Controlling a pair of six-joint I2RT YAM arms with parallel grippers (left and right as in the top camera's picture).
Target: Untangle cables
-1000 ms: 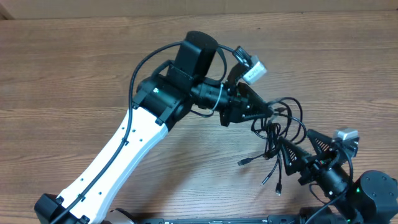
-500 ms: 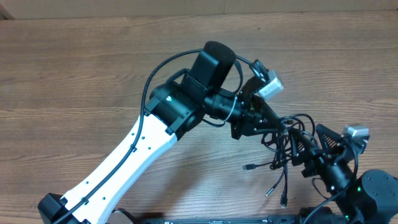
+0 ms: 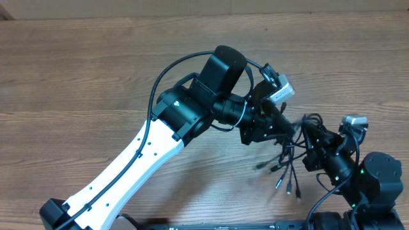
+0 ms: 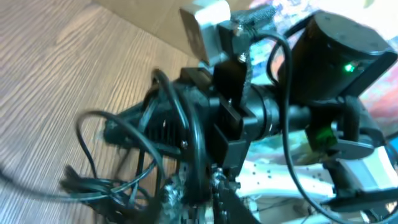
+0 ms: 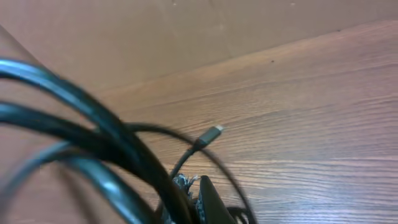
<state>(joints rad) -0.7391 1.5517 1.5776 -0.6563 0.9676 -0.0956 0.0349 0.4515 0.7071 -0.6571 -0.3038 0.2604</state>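
The cables (image 3: 291, 163) are a tangled black bundle between my two grippers, right of the table's middle. Their plug ends dangle below it, blurred. My left gripper (image 3: 283, 130) is at the bundle's upper left. In the left wrist view its jaws (image 4: 196, 190) are blurred, with cable loops (image 4: 118, 177) just left of them, so whether they grip is unclear. My right gripper (image 3: 311, 142) meets the bundle from the right and is shut on it. In the right wrist view thick blurred cables (image 5: 106, 149) run down into its closed fingertips (image 5: 196, 200), and one silver-tipped plug (image 5: 212, 130) sticks out beyond.
The wooden table (image 3: 77, 76) stretches to the left and back. My left arm's white link (image 3: 128, 160) crosses the front left. My right arm's base (image 3: 377, 182) sits at the front right corner, and that arm's gripper and forearm fill much of the left wrist view (image 4: 336, 56).
My right gripper has moved toward the back into the bundle and shut on it. The left arm has shifted right. The cable ends now swing, blurred.
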